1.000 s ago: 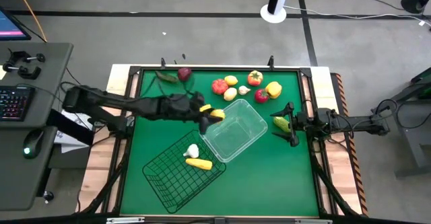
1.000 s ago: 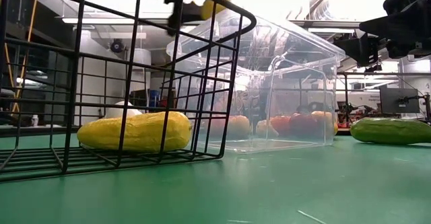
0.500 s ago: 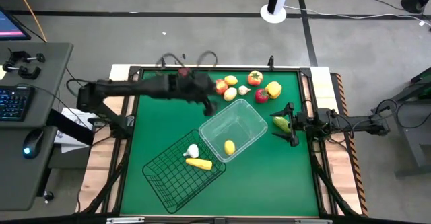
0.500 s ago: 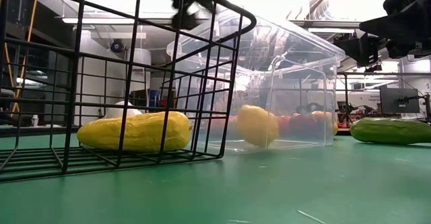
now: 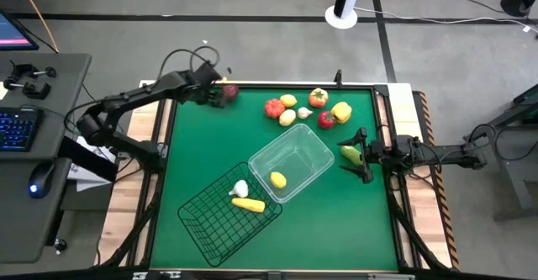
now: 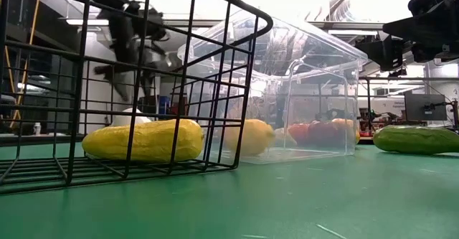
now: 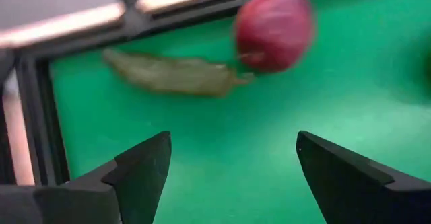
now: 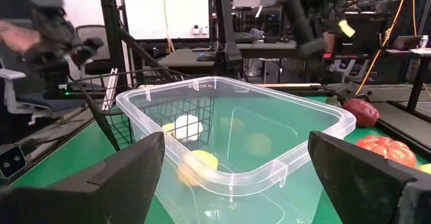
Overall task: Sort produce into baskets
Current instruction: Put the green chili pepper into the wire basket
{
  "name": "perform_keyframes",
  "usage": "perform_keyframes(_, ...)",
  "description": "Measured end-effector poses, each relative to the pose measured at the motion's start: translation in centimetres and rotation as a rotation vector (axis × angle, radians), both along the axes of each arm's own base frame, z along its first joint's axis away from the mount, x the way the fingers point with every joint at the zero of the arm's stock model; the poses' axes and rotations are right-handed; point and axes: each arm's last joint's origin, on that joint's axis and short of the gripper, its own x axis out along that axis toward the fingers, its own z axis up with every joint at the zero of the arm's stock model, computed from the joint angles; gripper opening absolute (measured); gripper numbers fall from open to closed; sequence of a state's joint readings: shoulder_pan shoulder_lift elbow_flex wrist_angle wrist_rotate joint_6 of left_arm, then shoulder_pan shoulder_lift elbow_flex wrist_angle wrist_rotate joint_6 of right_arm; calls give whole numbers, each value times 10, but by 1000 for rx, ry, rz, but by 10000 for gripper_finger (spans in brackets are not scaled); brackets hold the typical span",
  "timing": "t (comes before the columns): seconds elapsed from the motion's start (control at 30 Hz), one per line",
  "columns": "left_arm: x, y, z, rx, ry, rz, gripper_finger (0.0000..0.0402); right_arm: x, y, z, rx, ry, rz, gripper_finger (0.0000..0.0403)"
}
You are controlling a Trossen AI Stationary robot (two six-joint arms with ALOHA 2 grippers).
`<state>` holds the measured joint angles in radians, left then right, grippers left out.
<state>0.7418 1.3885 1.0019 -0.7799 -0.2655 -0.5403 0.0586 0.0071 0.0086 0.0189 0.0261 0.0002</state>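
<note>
Left gripper (image 5: 217,93): at the far-left corner of the table, fingers spread wide and holding nothing, just beside a dark red fruit (image 7: 274,27) and a long green chili pepper (image 7: 176,74).
Right gripper (image 5: 362,155): at the right edge of the table, fingers apart and empty, pointing at the clear basket; a green cucumber (image 5: 349,154) lies beside it.
Clear basket (image 5: 315,148): mid-table, holding one yellow lemon (image 5: 277,179) near its near-left end.
Wire basket (image 5: 204,225): touching the clear basket's near-left side; inside are a long yellow vegetable (image 5: 248,203) and a white garlic (image 5: 240,188).
Loose produce: a row along the far side of the table, with a red tomato (image 5: 274,108), a red-orange tomato (image 5: 319,97), a yellow pepper (image 5: 341,112) and smaller yellow, white and red pieces between them.
</note>
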Motion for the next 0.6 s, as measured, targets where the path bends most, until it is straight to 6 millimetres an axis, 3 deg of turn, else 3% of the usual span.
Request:
perform_keyframes(0.4, -23, 2, -56, 155, -79, 214, 291, 0, 0, 0, 0, 0, 0, 360)
perform_keyframes(0.5, -26, 0, -67, 193, -89, 242, 245, 0, 0, 0, 0, 0, 0, 360)
perform_keyframes(0.6, -28, -1, -76, 237, -115, 251, 157, 0, 0, 0, 0, 0, 0, 360)
